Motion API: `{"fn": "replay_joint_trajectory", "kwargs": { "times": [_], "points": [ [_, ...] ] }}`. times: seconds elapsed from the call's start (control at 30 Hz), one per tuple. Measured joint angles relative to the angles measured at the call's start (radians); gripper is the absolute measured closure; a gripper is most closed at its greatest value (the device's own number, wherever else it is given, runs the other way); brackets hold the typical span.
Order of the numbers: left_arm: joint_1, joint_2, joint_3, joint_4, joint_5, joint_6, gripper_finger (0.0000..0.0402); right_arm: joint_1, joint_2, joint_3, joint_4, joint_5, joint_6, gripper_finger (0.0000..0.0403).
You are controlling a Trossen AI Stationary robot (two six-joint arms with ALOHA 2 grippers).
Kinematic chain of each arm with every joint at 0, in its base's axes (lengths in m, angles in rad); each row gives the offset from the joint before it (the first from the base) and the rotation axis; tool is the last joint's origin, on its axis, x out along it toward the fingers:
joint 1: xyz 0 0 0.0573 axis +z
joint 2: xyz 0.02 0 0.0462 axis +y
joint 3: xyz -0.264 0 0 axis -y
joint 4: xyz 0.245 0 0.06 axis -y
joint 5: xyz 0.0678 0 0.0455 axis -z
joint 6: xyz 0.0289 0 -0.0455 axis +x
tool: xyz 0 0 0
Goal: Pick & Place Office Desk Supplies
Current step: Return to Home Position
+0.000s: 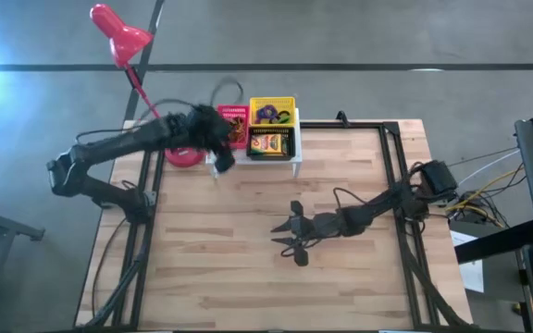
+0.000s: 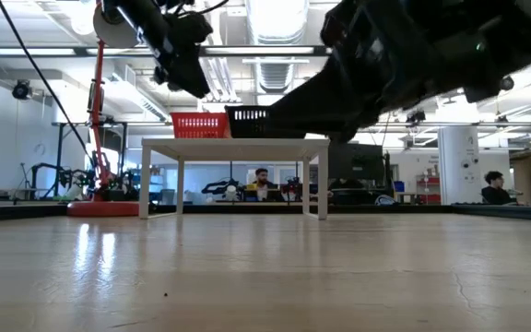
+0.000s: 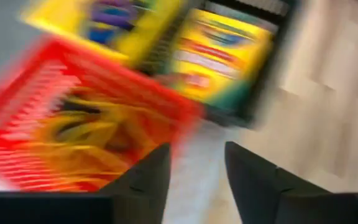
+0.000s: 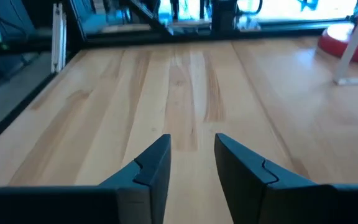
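A white rack (image 1: 296, 162) at the table's far edge carries three small bins. The red bin (image 3: 73, 106) holds yellow and tan things that are blurred. In the black bin (image 1: 271, 145) lies a yellow-and-green crayon box (image 3: 219, 59). Purple and blue loops (image 3: 114, 15) lie in the yellow bin (image 1: 272, 111). My left gripper (image 3: 197, 149) hovers open above the rack's left end, by the red bin, with nothing between its fingers. My right gripper (image 4: 192, 140) stands open, low over bare wood at mid-table (image 1: 283, 236).
A red desk lamp (image 1: 118, 37) stands at the far left, its round base (image 4: 347, 40) beside the rack's leg (image 4: 352, 53). Bare wooden tabletop (image 1: 220, 259) spreads around my right gripper. A black frame (image 1: 391, 166) runs along the table's right side.
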Motion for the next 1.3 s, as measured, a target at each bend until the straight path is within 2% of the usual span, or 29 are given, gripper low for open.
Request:
{"fn": "replay_joint_trajectory", "kwargs": {
  "times": [0.2,0.43,0.6,0.8,1.03,1.17,1.3],
  "points": [
    [-0.252,-0.008,-0.173,0.206,-0.020,-0.033,0.0299,0.043,-0.233,-0.054,-0.269,0.001,0.014,0.0326],
    [-0.522,-0.007,-0.385,0.636,-0.024,-0.070,0.0319,0.061,-0.624,-0.291,-0.325,-0.001,-0.006,0.0388],
    [-0.640,-0.007,-0.492,0.883,-0.034,-0.055,0.0320,0.056,-0.885,-0.438,-0.331,-0.004,0.039,0.0394],
    [-0.669,-0.007,-0.552,0.990,-0.095,-0.047,0.0320,0.050,-1.185,-0.548,-0.452,-0.033,0.078,0.0394],
    [-0.655,-0.007,-0.555,0.989,-0.151,-0.048,0.0320,0.050,-1.502,-0.637,-0.597,-0.093,0.081,0.0394],
    [-0.655,-0.007,-0.555,0.988,-0.149,-0.048,0.0320,0.050,-1.644,-0.679,-0.599,-0.097,0.025,0.0394],
    [-0.655,-0.007,-0.555,0.988,-0.149,-0.048,0.0320,0.050,-1.747,-0.677,-0.673,-0.100,0.046,0.0394]
  ]
}}
